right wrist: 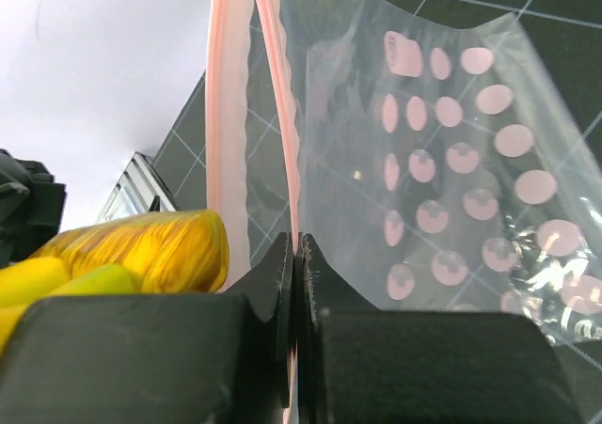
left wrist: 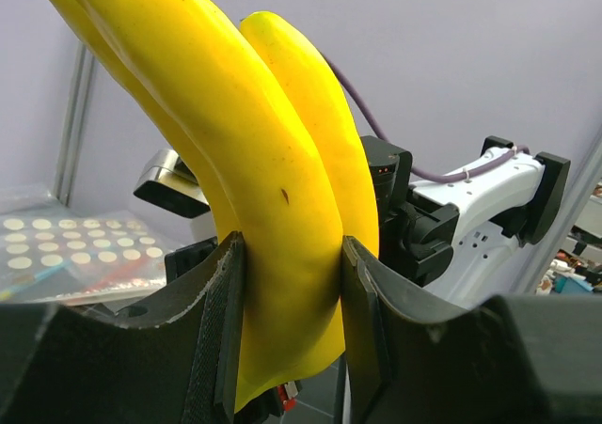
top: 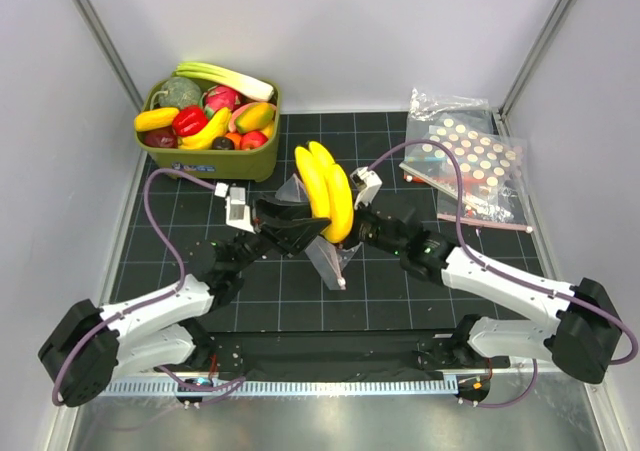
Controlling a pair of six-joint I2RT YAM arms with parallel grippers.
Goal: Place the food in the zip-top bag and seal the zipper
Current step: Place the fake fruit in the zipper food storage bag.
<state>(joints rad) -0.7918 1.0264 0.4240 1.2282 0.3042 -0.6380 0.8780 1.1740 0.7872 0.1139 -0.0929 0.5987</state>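
My left gripper (top: 318,226) is shut on the yellow banana bunch (top: 328,199), holding it upright above the mat centre; its pads squeeze the bunch in the left wrist view (left wrist: 254,189). My right gripper (top: 358,223) is shut on the zip-top bag (top: 332,261), pinching one lip of the pinkish-red zipper (right wrist: 276,104) between closed jaws (right wrist: 294,245). The bag hangs open below the banana, whose lower end (right wrist: 141,250) sits at the mouth beside the other zipper lip. A round red fruit (top: 253,140) and an orange-yellow fruit (top: 256,118) lie in the green basket.
The green basket (top: 215,163) of toy produce stands at the back left. Larger clear bags with coloured dots (top: 470,161) lie at the back right. Grey walls and metal posts enclose the black grid mat (top: 400,291).
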